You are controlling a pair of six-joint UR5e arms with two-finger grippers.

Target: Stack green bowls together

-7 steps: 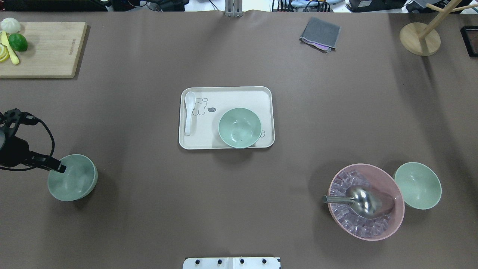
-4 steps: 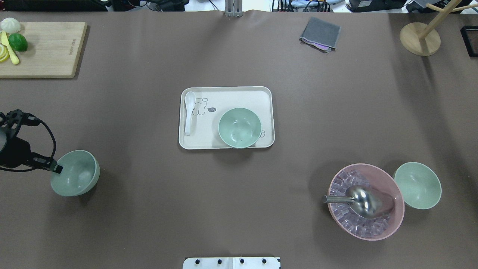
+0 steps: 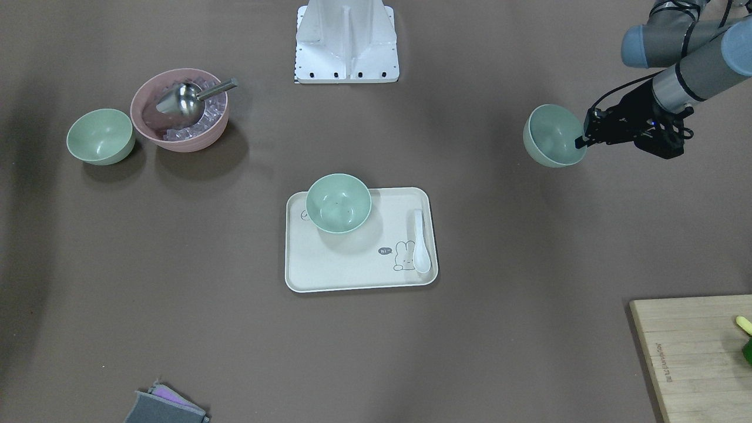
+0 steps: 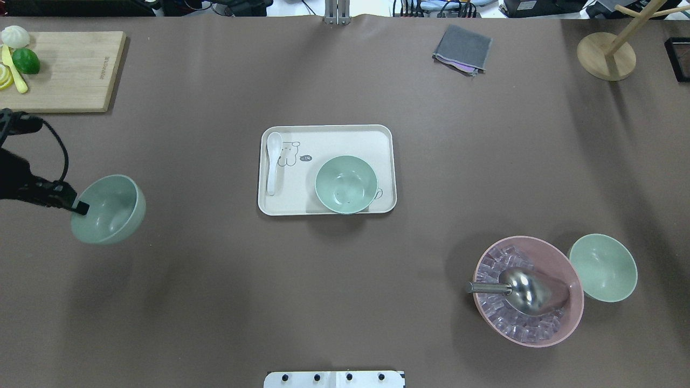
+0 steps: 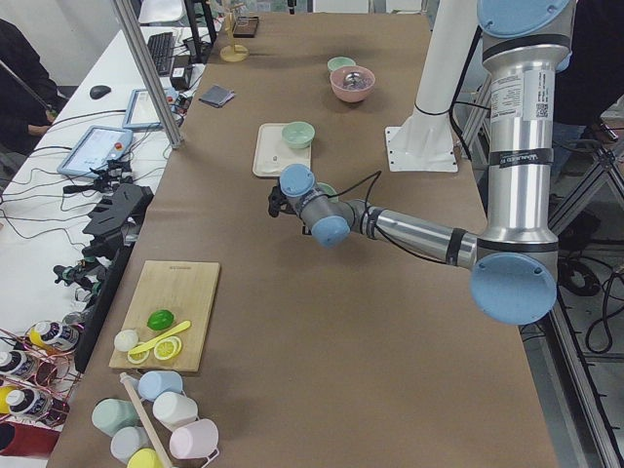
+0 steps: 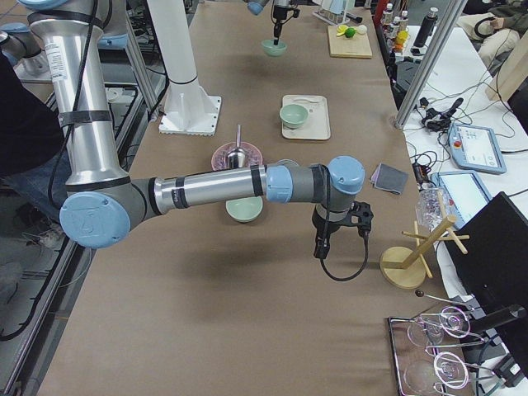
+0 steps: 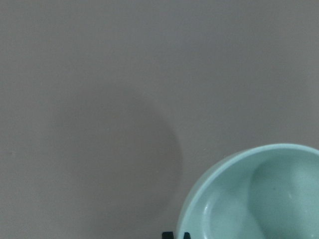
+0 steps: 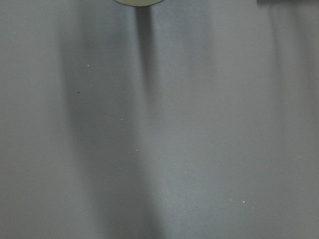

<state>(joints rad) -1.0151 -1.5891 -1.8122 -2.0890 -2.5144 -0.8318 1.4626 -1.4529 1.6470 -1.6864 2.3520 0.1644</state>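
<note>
My left gripper is shut on the rim of a pale green bowl and holds it tilted above the table at the left. The left wrist view shows that bowl at its lower right. A second green bowl sits on the cream tray. A third green bowl stands on the table beside the pink bowl. My right gripper shows only in the exterior right view, over bare table; I cannot tell whether it is open or shut.
The pink bowl holds ice cubes and a metal scoop. A white spoon lies on the tray. A cutting board is far left, a grey cloth and a wooden stand far right.
My left gripper has lifted the green bowl and carried it away from the robot, up in the overhead view. The other two bowls have not moved.
</note>
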